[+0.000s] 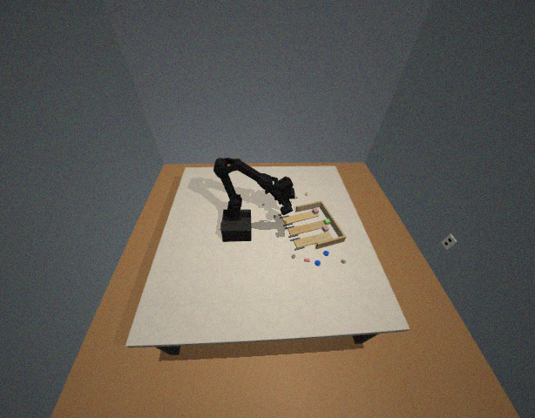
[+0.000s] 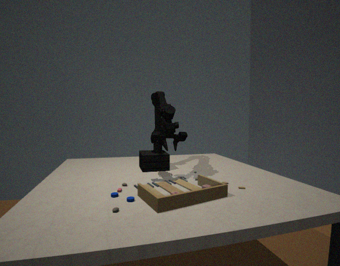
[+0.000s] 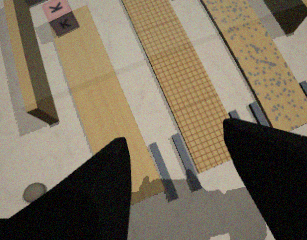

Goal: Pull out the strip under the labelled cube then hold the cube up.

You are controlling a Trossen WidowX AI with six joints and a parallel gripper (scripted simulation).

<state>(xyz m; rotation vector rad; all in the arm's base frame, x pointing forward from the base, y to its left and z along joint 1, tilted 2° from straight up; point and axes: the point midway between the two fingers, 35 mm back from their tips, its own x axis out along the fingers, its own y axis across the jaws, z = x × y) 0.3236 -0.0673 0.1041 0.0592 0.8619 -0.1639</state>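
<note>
A pink cube (image 1: pixel 315 210) (image 2: pixel 206 185) (image 3: pixel 57 9) marked K rests on the far end of a plain wooden strip (image 1: pixel 299 218) (image 2: pixel 187 184) (image 3: pixel 100 85). Beside it lie a grid-patterned strip (image 1: pixel 306 227) (image 2: pixel 167 187) (image 3: pixel 178 65) and a blue-speckled strip (image 1: pixel 310 240) (image 3: pixel 265 60). Another pink cube (image 1: pixel 325 228) is by the middle strip's far end; any label on it is unreadable. My gripper (image 1: pixel 287 210) (image 2: pixel 171 149) (image 3: pixel 176 138) is partly open and empty. It hangs above the strips' near ends, pointing down, touching none of them.
A wooden wall frame (image 2: pixel 192 199) (image 3: pixel 22 60) surrounds the strips' far ends. A green block (image 1: pixel 327 221) is inside it. Slate-coloured rails (image 3: pixel 164 172) stand by the near ends. Blue discs (image 1: pixel 326 252) (image 2: pixel 114 194), a red piece (image 1: pixel 307 259) (image 2: pixel 119 190) and small stones (image 1: pixel 343 261) (image 2: pixel 115 209) (image 3: pixel 35 192) lie outside.
</note>
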